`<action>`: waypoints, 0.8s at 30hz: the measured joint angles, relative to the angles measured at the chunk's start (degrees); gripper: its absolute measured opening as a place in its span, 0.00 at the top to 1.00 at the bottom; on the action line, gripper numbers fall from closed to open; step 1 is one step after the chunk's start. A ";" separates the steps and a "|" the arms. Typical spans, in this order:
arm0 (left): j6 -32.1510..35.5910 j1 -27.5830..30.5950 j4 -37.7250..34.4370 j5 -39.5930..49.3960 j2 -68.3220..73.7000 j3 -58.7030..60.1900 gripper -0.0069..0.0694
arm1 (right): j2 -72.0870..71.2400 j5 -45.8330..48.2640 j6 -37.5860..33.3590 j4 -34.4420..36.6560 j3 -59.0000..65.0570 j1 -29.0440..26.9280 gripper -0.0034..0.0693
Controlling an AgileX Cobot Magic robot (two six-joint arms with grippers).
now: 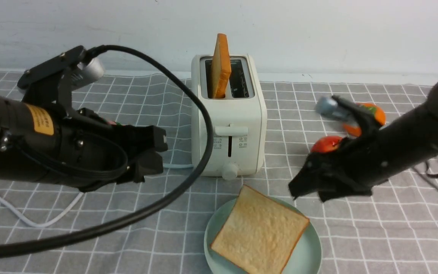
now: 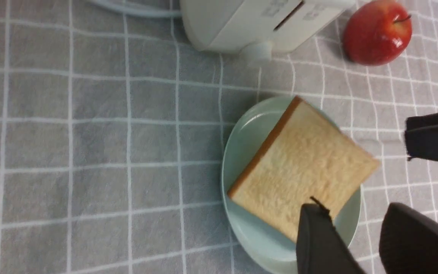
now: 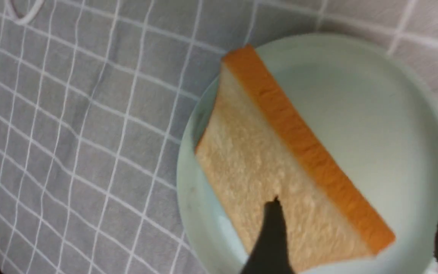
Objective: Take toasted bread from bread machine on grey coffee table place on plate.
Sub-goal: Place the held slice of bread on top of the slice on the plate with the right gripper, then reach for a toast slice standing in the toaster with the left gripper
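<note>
The cream-white bread machine (image 1: 226, 125) stands mid-table on the grey coffee table (image 1: 375, 236), with one toasted bread slice (image 1: 220, 70) upright in its left slot. A second slice (image 1: 259, 236) (image 2: 302, 167) (image 3: 264, 179) lies on the mint-green plate (image 1: 310, 251) (image 2: 249, 129) (image 3: 356, 95) in front of it, its far corner over the rim. My right gripper (image 1: 306, 186) (image 3: 359, 228) hovers just above the plate's right side, jaws wide open and apart from the slice. My left gripper (image 1: 150, 152) (image 2: 356, 213) hangs left of the bread machine, open and empty.
A red apple (image 1: 327, 144) (image 2: 376, 32) and an orange object (image 1: 371, 118) lie right of the bread machine, behind my right arm. The white power cord (image 1: 25, 217) trails over the left side. My left arm's black cable (image 1: 165, 205) loops in front of the bread machine.
</note>
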 joint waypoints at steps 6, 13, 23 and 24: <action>5.23 0.00 -0.71 -11.12 4.20 -1.28 0.60 | -9.12 8.47 -4.27 2.44 -4.07 -6.70 0.05; 13.57 0.00 0.60 -5.26 15.45 -19.21 0.60 | -16.00 11.88 -10.46 3.19 -4.51 -7.39 0.17; 5.07 -0.61 13.86 12.03 34.51 -49.59 0.52 | -32.42 4.42 -9.13 4.72 2.56 -7.39 0.19; 4.90 -0.68 13.86 12.19 34.51 -49.84 0.52 | -32.69 4.42 -9.13 4.72 2.92 -7.39 0.19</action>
